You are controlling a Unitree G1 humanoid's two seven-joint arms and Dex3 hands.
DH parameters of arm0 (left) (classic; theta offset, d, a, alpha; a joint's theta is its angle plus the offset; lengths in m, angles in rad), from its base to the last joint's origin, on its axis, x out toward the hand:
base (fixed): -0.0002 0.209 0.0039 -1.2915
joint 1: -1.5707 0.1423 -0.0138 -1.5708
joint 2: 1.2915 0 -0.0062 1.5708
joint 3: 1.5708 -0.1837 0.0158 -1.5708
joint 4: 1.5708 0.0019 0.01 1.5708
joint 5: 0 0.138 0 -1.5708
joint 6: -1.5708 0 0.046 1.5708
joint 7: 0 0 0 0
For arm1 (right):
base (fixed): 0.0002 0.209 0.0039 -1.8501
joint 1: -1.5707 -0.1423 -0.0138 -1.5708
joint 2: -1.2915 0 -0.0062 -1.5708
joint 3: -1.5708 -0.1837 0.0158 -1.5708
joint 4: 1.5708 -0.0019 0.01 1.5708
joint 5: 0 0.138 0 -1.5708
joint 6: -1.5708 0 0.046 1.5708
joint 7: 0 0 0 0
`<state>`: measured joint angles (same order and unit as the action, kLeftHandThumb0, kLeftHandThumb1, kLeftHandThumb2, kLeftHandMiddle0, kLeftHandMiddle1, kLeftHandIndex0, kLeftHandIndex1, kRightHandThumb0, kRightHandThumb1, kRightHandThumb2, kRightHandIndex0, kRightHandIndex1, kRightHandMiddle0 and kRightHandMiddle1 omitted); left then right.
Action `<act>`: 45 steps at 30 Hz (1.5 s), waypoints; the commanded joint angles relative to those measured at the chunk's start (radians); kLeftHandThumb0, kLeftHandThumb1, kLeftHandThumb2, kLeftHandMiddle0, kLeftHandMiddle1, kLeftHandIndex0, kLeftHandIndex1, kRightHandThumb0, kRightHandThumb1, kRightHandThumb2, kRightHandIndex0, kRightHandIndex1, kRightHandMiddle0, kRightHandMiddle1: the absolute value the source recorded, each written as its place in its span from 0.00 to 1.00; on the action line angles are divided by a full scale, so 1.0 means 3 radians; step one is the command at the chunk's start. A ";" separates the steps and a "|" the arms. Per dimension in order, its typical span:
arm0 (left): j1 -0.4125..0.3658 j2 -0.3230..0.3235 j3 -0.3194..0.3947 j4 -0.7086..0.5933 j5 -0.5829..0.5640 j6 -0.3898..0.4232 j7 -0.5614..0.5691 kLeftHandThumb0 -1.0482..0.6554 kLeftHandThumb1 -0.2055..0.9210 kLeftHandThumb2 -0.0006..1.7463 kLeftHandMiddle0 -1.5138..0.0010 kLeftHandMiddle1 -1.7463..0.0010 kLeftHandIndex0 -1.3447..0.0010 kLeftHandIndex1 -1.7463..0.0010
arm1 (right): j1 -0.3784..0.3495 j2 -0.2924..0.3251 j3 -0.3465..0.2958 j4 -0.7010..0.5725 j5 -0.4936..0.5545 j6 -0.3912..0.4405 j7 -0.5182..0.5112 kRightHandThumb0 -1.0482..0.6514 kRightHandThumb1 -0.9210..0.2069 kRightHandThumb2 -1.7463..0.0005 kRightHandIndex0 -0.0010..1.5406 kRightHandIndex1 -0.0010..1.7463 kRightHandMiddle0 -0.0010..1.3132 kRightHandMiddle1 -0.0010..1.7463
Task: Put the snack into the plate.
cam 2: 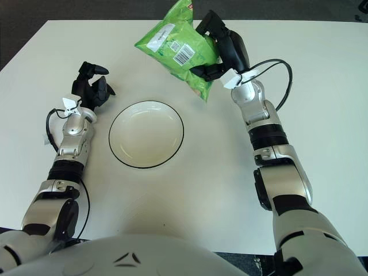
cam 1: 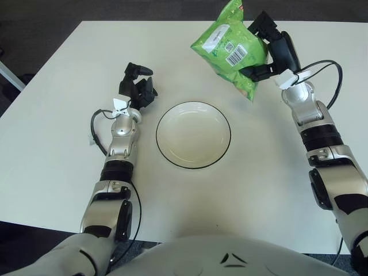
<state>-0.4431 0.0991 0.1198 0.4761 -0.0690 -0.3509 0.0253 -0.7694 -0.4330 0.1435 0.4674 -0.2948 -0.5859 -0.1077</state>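
A green snack bag (cam 1: pixel 229 48) with a barcode label hangs in the air, gripped by my right hand (cam 1: pixel 265 50). The bag is up and to the right of the plate, beyond its far rim. The plate (cam 1: pixel 164 145) is white with a dark rim, empty, at the table's middle. My left hand (cam 1: pixel 137 85) shows to the left of the plate, fingers relaxed and holding nothing. In the right eye view the bag (cam 2: pixel 177 48) and the plate (cam 2: pixel 118 154) show the same way.
The white table (cam 1: pixel 57 144) spreads around the plate. Its far edge and the dark floor lie just behind the bag. A cable loops beside each wrist.
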 commanded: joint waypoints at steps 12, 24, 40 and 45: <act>0.0321 -0.0118 -0.0016 0.0245 0.0009 -0.0084 -0.0005 0.40 0.85 0.42 0.45 0.00 0.77 0.00 | 0.0115 0.0228 -0.0013 -0.0653 0.0191 0.0244 0.0489 0.85 0.35 0.40 0.29 1.00 0.41 1.00; 0.0309 -0.0134 -0.0026 0.0250 0.0019 -0.0086 0.0011 0.40 0.85 0.42 0.45 0.00 0.77 0.00 | 0.0292 0.0163 0.0123 -0.1205 -0.0125 0.0483 0.0863 0.86 0.36 0.40 0.29 1.00 0.43 1.00; 0.0306 -0.0147 -0.0037 0.0241 0.0025 -0.0080 0.0021 0.40 0.86 0.42 0.45 0.00 0.77 0.00 | 0.0461 0.0110 0.0172 -0.1398 0.0098 0.0353 0.1364 0.85 0.33 0.42 0.28 1.00 0.41 1.00; 0.0304 -0.0153 -0.0041 0.0238 0.0030 -0.0073 0.0031 0.40 0.86 0.42 0.45 0.00 0.78 0.00 | 0.0517 0.0021 0.0184 -0.1575 0.0336 0.0522 0.1725 0.76 0.27 0.52 0.29 0.91 0.37 0.98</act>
<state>-0.4511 0.0979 0.1162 0.4920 -0.0680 -0.3678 0.0268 -0.6318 -0.4053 0.1963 0.0423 -0.2476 -0.4558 0.3482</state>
